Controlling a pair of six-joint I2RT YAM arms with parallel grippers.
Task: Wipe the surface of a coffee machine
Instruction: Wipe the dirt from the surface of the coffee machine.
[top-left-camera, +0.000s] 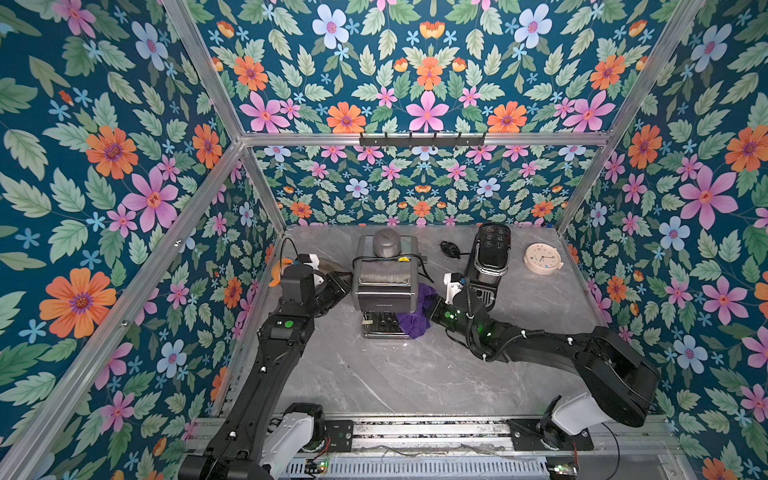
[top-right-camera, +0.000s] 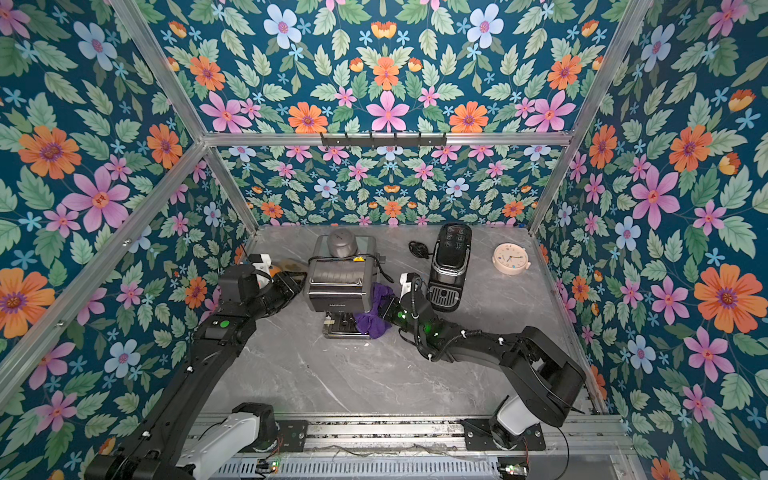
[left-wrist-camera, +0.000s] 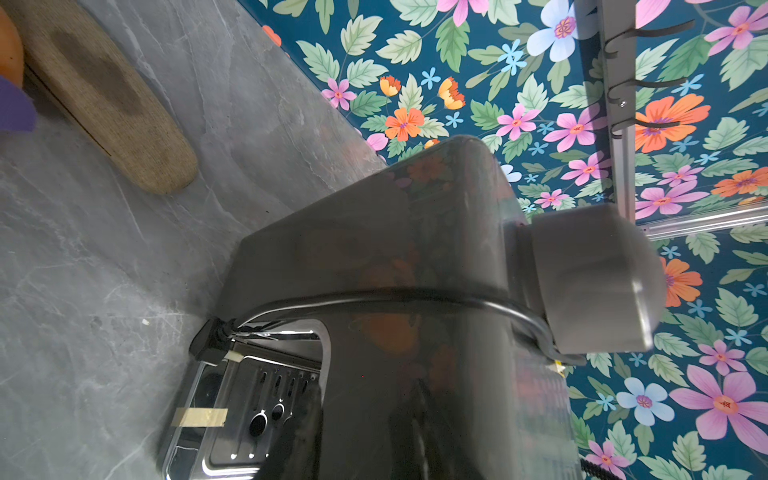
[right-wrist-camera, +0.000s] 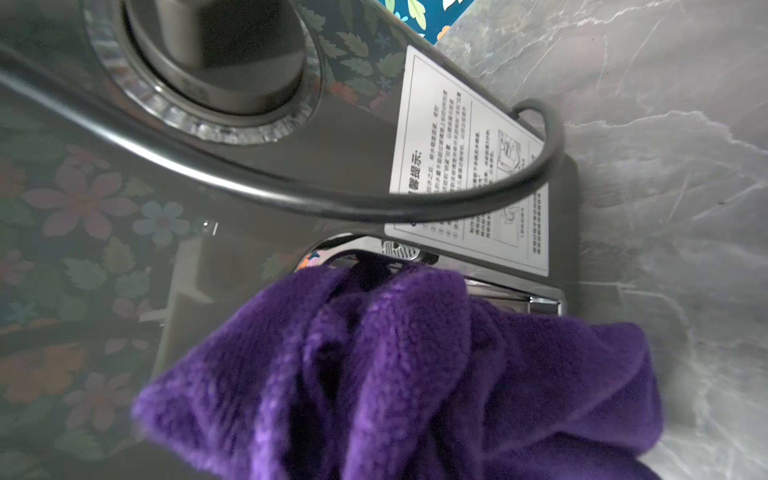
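Note:
The grey coffee machine (top-left-camera: 384, 286) (top-right-camera: 338, 286) stands mid-table with a domed lid at its back and a black cord (left-wrist-camera: 374, 297) looped over its top. A purple cloth (top-left-camera: 415, 320) (top-right-camera: 374, 318) (right-wrist-camera: 415, 374) is bunched against its right side, above the drip tray. My right gripper (top-left-camera: 432, 303) (top-right-camera: 388, 307) is shut on that cloth, which hides the fingers in the right wrist view. My left gripper (top-left-camera: 343, 286) (top-right-camera: 295, 284) is against the machine's left side (left-wrist-camera: 395, 332). Its jaws stand part open.
A black capsule machine (top-left-camera: 488, 262) stands just behind my right wrist. A coiled black cable (top-left-camera: 451, 248) and a pink clock (top-left-camera: 542, 258) lie at the back right. A tan oblong pad (left-wrist-camera: 112, 95) and an orange thing (top-left-camera: 276, 270) lie left of the left gripper.

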